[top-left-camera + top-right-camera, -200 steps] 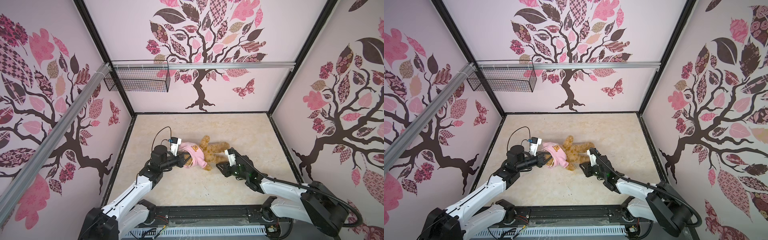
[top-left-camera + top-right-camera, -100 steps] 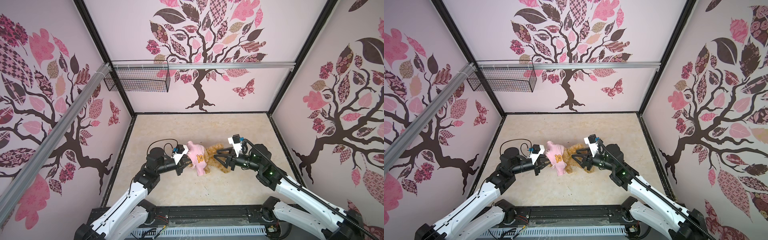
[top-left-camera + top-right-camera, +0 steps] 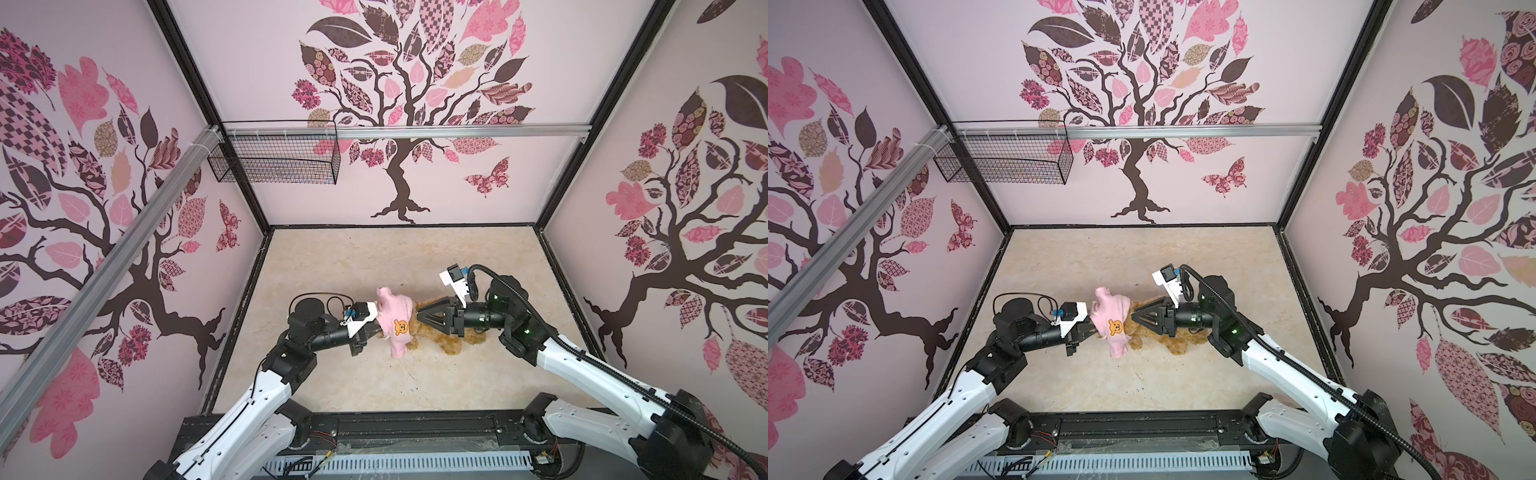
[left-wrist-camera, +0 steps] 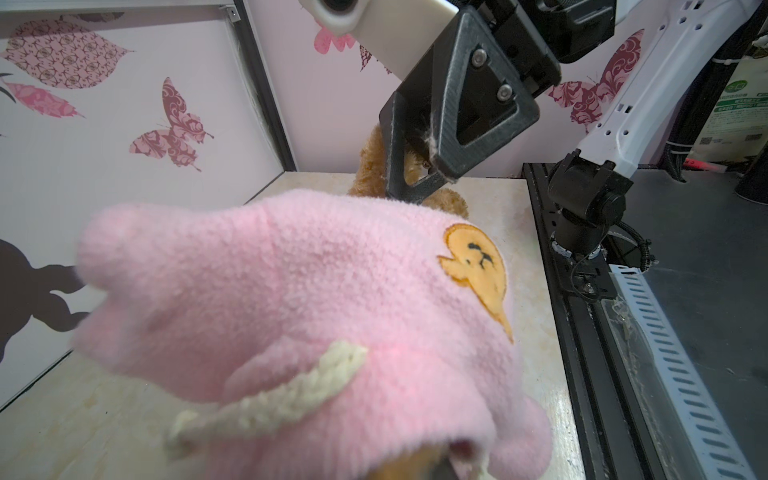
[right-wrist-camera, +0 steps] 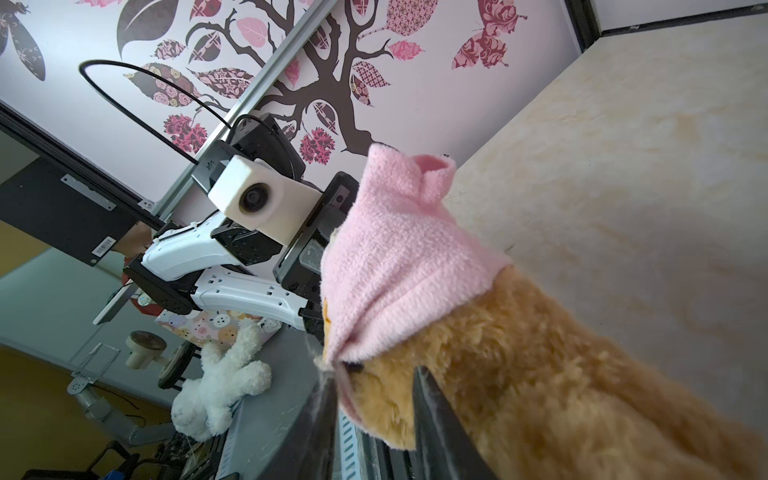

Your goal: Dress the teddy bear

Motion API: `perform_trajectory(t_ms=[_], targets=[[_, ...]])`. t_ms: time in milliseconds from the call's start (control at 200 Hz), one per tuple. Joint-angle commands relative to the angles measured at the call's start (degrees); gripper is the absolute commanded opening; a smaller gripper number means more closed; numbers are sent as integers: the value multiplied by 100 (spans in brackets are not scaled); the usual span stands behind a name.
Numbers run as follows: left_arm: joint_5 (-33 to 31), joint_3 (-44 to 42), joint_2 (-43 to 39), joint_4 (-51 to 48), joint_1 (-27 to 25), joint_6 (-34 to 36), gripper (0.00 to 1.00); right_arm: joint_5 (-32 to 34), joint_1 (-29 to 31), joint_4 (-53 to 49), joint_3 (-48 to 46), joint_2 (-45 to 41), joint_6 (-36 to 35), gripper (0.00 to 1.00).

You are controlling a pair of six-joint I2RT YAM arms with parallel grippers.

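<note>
The teddy bear (image 3: 453, 341) (image 3: 1179, 343) hangs from my left gripper above the middle of the table, its shaggy golden-brown body (image 5: 540, 374) showing to the right. A pink shirt (image 3: 395, 320) (image 3: 1111, 320) with an orange bear-face emblem covers its left end, one sleeve drooping. My left gripper (image 3: 371, 328) (image 3: 1089, 328) is shut on the pink shirt (image 4: 291, 291), fingertips buried in the fabric. My right gripper (image 3: 419, 318) (image 3: 1133, 318) (image 5: 374, 374) is part open at the bear's fur at the shirt's (image 5: 395, 257) hem. The bear's head is hidden.
A black wire basket (image 3: 274, 156) hangs from the aluminium rail at the back left. Patterned walls enclose the beige table (image 3: 374, 257) on three sides; a black frame rail (image 3: 415, 428) runs along the front. A white plush toy (image 5: 220, 386) lies outside the cell.
A second ago the bear lay on the table with both grippers low beside it. Both arms have since risen, the left one carrying the bear off the surface; the shirt now hangs with its emblem facing forward.
</note>
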Motion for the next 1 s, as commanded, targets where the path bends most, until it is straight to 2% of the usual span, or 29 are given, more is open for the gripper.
perform_trajectory(t_ms=[0,290,670,995], targets=[[80,116,14,150,-19,56,0,-136,111,316,116,129,221,35],[71,134,51,32,-60,100,0,57,338,461,236,562,358,34],[-9,100,16,15,-99,107,0,922,326,370,35,539,561,31],[-9,116,59,-27,-124,111,0,809,375,702,37,709,784,30]])
